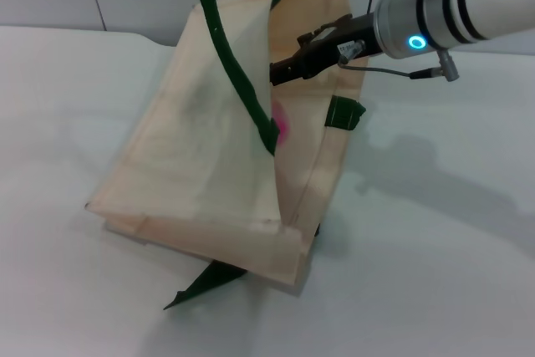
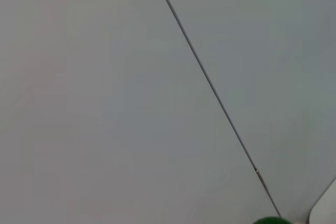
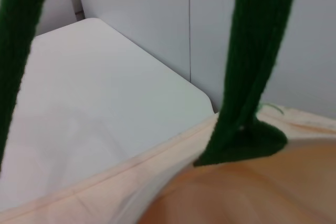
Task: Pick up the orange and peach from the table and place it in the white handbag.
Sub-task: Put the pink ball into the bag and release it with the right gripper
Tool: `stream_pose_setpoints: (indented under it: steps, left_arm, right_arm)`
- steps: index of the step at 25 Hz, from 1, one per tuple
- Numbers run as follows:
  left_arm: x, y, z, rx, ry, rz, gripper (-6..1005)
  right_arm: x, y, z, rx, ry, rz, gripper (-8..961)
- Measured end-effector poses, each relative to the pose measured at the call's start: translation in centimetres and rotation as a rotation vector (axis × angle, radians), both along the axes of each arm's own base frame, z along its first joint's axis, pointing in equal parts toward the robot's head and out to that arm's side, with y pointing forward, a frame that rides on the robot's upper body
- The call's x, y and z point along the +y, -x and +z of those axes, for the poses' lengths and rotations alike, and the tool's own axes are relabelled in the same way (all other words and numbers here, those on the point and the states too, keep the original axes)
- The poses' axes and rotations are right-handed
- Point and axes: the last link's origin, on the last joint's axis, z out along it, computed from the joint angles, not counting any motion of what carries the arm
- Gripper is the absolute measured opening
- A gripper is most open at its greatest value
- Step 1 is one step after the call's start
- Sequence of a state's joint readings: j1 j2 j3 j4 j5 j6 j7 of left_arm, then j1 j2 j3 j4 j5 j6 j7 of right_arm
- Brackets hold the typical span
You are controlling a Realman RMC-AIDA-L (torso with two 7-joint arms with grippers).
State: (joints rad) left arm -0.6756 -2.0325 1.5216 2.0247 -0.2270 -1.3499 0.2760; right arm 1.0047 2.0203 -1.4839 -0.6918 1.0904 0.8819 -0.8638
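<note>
Reaching right gripper (image 1: 280, 71) inside white handbag (image 1: 201, 165).

Even, soft light falls from above on my table (image 1: 75, 123), no glare. My right arm (image 1: 468, 6) throws a faint grey shadow beyond the bag (image 1: 201, 165). Up close, the green handles (image 3: 252, 51) blur, out of focus. My left wrist shows mostly flat grey wall (image 2: 105, 103).

The right gripper (image 1: 276, 71) reaches into the opening of the white handbag (image 1: 201, 165), and its jaws are in view. Below them, only a pink sliver of the peach (image 1: 282, 130) shows. The handles (image 1: 226, 48) run off the top edge.
</note>
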Motion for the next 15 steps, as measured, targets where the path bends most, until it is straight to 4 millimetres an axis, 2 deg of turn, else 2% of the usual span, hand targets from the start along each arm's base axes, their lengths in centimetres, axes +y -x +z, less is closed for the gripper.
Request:
stream_pose_setpoints:
  steps: [8,15]
  left_arm:
    - [0.0,0.2,0.1,0.0,-0.005,0.007,249]
    - [0.2,1.0,0.5,-0.006,-0.02,0.031,254]
  right_arm:
    - [0.3,-1.0,0.4,-0.029,-0.016,-0.03,874]
    - [1.6,-4.1,2.7,-0.13,-0.11,-0.136,871]
